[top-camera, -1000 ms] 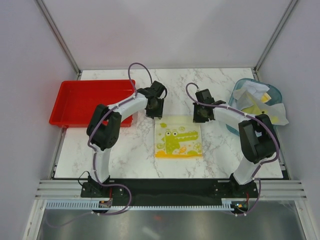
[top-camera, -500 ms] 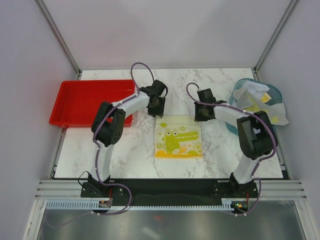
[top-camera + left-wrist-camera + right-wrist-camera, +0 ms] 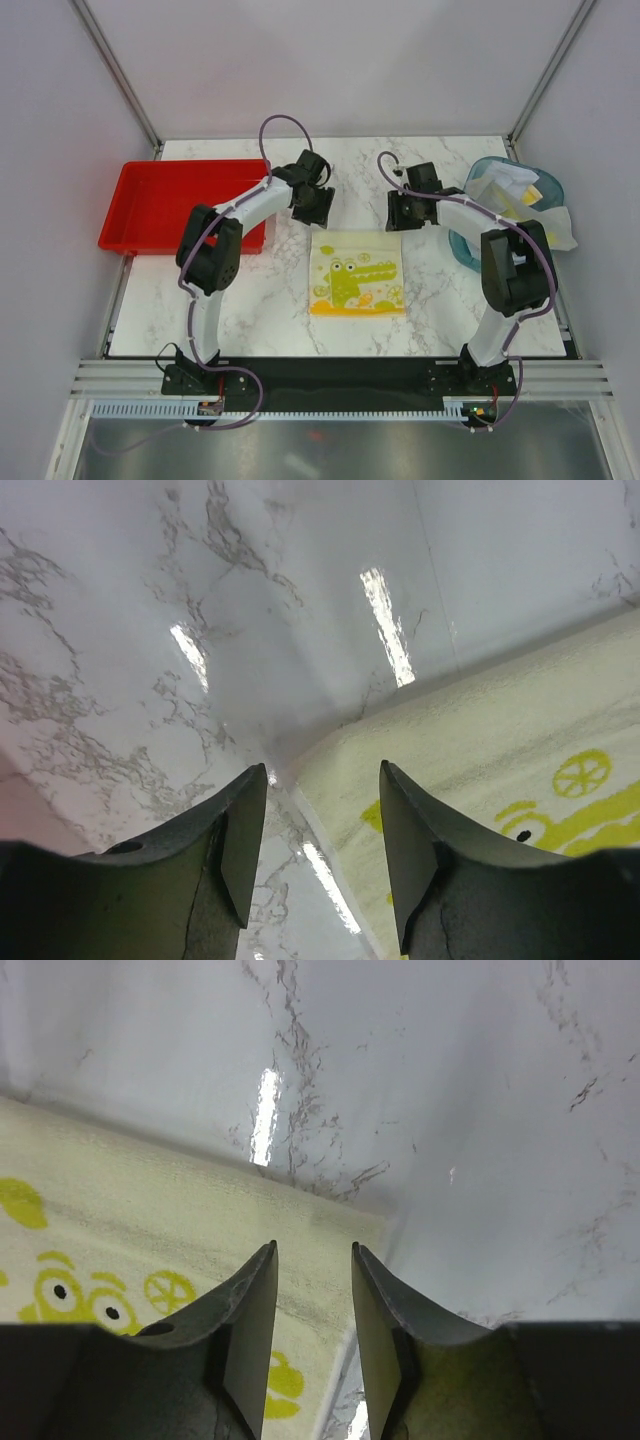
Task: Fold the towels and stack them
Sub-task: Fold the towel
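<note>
A pale yellow towel (image 3: 356, 274) with a green crocodile print lies flat on the marble table (image 3: 260, 290) between the arms. My left gripper (image 3: 318, 210) is open and empty just above the towel's far left corner (image 3: 330, 770), which lies between its fingers in the left wrist view. My right gripper (image 3: 398, 215) is open and empty just above the far right corner (image 3: 340, 1235). More towels (image 3: 515, 200), white and yellow, are heaped in the teal basket (image 3: 462, 250) at the right.
A red plastic tray (image 3: 150, 205) stands at the back left, empty. The teal basket stands at the table's right edge with cloth hanging over its rim. Grey walls enclose the table at the back and sides.
Both grippers have moved a little away from the towel toward the back of the table, off its far corners. The towel has not moved.
</note>
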